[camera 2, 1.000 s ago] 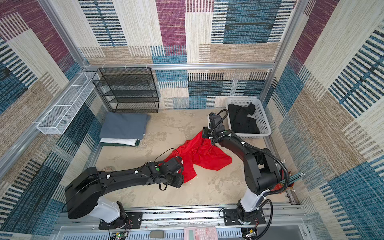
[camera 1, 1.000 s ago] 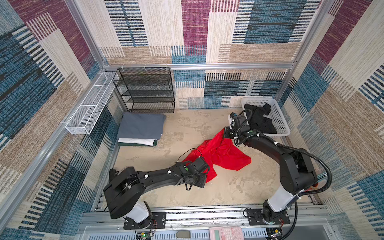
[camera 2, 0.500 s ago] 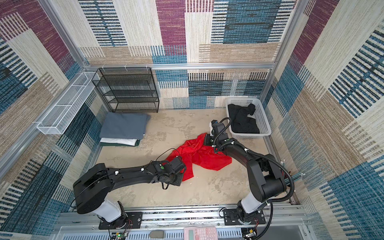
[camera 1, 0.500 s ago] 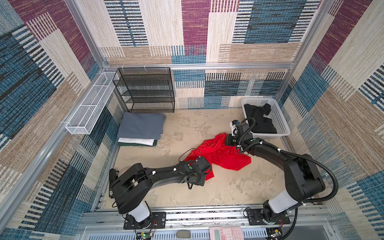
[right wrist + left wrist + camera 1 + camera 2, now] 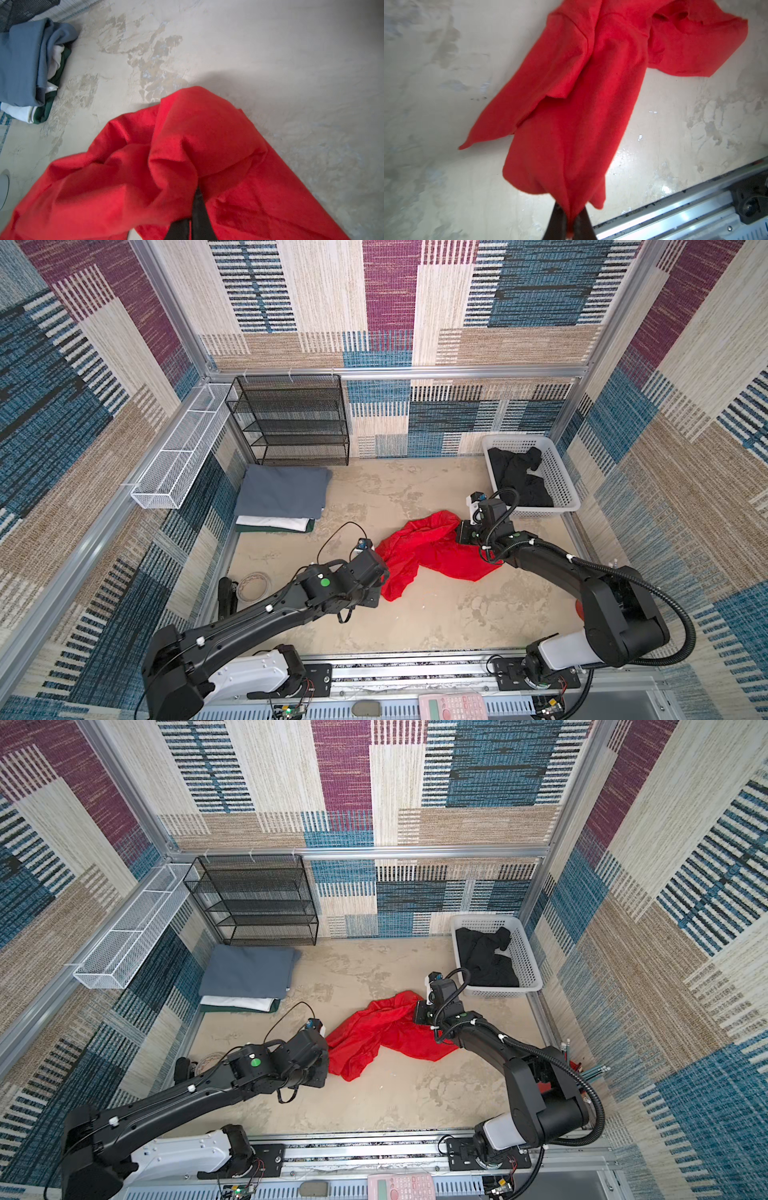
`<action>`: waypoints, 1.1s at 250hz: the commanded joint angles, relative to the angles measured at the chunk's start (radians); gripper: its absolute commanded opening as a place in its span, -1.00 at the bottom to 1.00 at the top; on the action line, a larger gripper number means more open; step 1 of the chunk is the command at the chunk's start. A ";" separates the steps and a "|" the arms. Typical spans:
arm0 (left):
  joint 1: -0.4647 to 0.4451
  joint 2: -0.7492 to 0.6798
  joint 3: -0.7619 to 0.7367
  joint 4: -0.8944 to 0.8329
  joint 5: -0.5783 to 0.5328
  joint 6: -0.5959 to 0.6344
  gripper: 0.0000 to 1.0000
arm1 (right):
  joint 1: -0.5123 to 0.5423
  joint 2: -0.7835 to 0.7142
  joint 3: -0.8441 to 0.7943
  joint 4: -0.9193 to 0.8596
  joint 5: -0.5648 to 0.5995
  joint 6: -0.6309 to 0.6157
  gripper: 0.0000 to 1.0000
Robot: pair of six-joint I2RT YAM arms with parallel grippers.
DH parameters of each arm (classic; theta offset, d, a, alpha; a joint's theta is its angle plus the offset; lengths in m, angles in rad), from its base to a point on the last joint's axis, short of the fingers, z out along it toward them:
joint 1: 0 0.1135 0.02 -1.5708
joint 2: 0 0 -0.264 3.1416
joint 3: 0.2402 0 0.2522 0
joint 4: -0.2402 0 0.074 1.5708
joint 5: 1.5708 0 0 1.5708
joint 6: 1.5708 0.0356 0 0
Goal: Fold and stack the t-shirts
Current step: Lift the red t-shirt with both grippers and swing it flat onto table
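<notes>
The crumpled red t-shirt (image 5: 432,556) (image 5: 386,1029) lies mid-floor, stretched between both grippers. My left gripper (image 5: 383,572) (image 5: 570,221) is shut on a bunched fold at the shirt's near-left end. The cloth (image 5: 581,93) runs away from the jaws across the floor. My right gripper (image 5: 462,531) (image 5: 192,218) is shut on the far-right end, its fingers largely buried in red cloth (image 5: 166,166). A folded stack sits at the back left: grey t-shirt (image 5: 282,493) over white (image 5: 274,523) over dark green (image 5: 270,530). A black t-shirt (image 5: 519,481) lies crumpled in the basket.
The white plastic basket (image 5: 561,472) stands at the back right, close behind my right wrist. A black wire shelf (image 5: 291,418) stands against the back wall. A white wire tray (image 5: 178,448) hangs on the left wall. A coiled ring (image 5: 253,583) lies front left, and the metal rail (image 5: 415,668) runs along the front.
My left gripper has shut on the red t-shirt's near end and drawn slightly left. My right gripper has carried its end toward the front, so the shirt lies lower.
</notes>
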 commanded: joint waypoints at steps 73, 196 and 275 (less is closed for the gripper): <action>0.064 -0.131 0.240 -0.171 -0.206 0.071 -1.00 | 0.009 -0.249 -0.016 -0.077 -0.126 0.014 -1.00; 0.225 -0.085 0.613 -0.027 -0.211 0.368 -1.00 | 0.009 -0.378 0.106 -0.273 -0.087 -0.060 -1.00; 0.219 -0.201 0.637 -0.060 -0.017 0.316 -1.00 | 0.009 -0.594 0.271 -0.489 -0.158 -0.049 -1.00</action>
